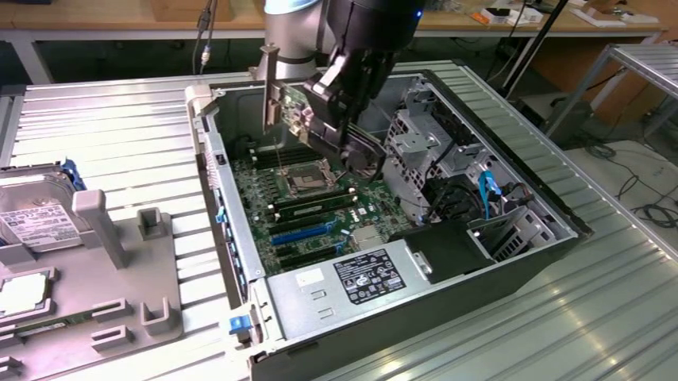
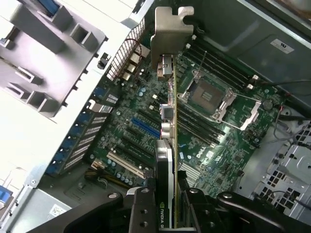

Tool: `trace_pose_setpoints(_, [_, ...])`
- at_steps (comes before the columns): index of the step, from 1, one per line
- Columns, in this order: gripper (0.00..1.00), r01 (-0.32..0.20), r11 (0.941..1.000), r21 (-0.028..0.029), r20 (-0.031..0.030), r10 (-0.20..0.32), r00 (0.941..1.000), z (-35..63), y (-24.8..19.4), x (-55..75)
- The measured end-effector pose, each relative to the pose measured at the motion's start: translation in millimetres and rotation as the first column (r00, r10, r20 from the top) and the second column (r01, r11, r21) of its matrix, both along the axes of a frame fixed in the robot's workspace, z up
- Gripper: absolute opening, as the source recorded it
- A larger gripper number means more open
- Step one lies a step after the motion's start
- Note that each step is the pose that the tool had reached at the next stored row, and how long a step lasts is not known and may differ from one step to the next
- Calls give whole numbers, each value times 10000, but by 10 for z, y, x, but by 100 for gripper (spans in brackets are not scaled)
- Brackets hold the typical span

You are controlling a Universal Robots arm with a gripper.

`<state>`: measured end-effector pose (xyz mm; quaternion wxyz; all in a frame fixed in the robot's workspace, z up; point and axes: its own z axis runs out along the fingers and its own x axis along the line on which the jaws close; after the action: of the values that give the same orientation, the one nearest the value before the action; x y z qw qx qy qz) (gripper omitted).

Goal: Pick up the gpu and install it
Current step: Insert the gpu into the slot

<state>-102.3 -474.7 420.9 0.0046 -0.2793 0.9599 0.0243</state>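
The gpu (image 1: 288,107) is seen clamped edge-on in the gripper (image 2: 167,196) at upper centre of the exterior view, held above the motherboard (image 1: 317,171), long axis running from the grip to its silver bracket (image 1: 270,79), expansion slots (image 1: 302,234) lying lower in frame.

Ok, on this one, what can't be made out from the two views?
- Exterior view: where the claw meets the gpu is hidden behind the arm's wrist.
- Wrist view: the gpu is edge-on, so its board face and contact edge are hidden, and it covers the motherboard slots directly beneath it.
- Exterior view: the hard drive is cut off by the picture's edge; its label is too small to read.
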Motion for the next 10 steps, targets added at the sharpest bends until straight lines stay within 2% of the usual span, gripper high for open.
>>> trace_pose_setpoints(5, [27, -649, 9979, 0, 0, 649, 9979, 0, 0, 2])
trace_pose_setpoints(6, [27, -1192, 9929, 0, 0, 1192, 9929, 0, 0, 15])
trace_pose_setpoints(7, [27, -1447, 9895, -1, 0, 1447, 9895, 0, 0, 28])
trace_pose_setpoints(10, [27, -1833, 9831, 0, 0, 1833, 9831, 0, 0, 49])
